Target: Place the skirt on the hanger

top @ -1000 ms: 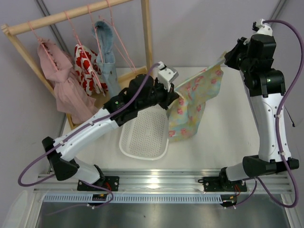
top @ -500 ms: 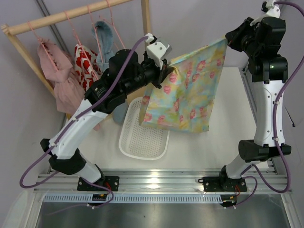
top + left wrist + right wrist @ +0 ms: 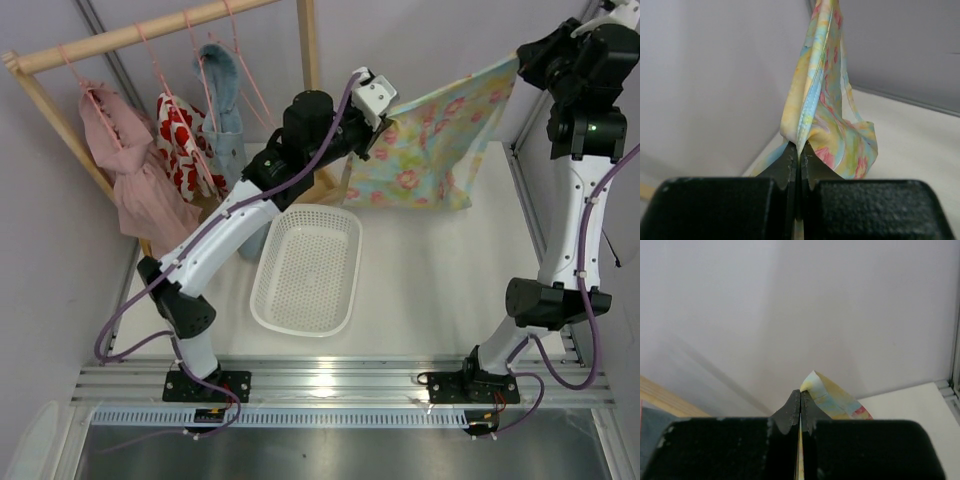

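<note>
The skirt [image 3: 430, 140], pale yellow and turquoise with pink flowers, hangs spread out in the air above the back of the table. My left gripper [image 3: 385, 112] is shut on its left top corner. My right gripper [image 3: 520, 62] is shut on its right top corner, held high. In the left wrist view the jaws [image 3: 799, 150] pinch a fold of the skirt [image 3: 825, 100]. In the right wrist view the jaws [image 3: 800, 395] pinch its edge [image 3: 832, 402]. A thin pink wire hanger [image 3: 255, 95] hangs at the right end of the rack, partly hidden behind my left arm.
A wooden rack [image 3: 150, 30] stands at the back left with a pink garment [image 3: 130, 170], a red-and-white garment [image 3: 185, 140] and a blue denim garment [image 3: 222, 90] on pink hangers. A white perforated basket [image 3: 305, 270] lies on the table below my left arm.
Both arms have risen and moved back and right. The skirt has gone from sagging beside the basket to being held taut and high between the grippers.
</note>
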Controlling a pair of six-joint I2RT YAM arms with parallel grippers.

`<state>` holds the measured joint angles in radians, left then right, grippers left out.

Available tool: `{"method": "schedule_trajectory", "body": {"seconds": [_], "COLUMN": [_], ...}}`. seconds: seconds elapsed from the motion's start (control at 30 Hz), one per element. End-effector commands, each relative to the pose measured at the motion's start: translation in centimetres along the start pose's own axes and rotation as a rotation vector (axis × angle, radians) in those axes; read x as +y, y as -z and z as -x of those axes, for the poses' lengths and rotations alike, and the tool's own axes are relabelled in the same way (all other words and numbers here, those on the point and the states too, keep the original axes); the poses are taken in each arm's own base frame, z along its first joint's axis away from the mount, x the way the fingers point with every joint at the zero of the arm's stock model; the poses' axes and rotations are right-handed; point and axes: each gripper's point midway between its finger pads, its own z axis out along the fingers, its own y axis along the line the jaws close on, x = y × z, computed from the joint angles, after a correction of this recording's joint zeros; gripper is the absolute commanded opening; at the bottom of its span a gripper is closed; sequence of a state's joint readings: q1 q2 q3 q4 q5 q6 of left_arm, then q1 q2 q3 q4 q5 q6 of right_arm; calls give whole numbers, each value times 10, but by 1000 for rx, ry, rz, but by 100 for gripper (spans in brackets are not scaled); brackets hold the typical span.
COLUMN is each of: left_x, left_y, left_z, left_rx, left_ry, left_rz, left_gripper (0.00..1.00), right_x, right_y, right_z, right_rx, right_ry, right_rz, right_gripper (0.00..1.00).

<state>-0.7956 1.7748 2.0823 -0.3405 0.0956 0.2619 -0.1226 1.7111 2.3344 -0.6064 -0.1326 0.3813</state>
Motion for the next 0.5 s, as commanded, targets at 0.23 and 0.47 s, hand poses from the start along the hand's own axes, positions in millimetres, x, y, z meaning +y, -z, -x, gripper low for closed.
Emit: {"method": "schedule_trajectory", "body": {"seconds": [0.23,0.47], "left_x": [-45,-188], "left_y": [-65,-16], "left_z": [-40,-135], "left_rx": [-214,15], "left_ry": [-138,-106], "left_rz": [-251,-541], "left_gripper": [0,0], "right_x": [-59,-117], "right_y": [-2,107], "right_z": [0,-133], "right_rx": [-20,204], "right_ry": [23,-29], "right_rz": [-9,-262], "right_gripper": [0,0]}}
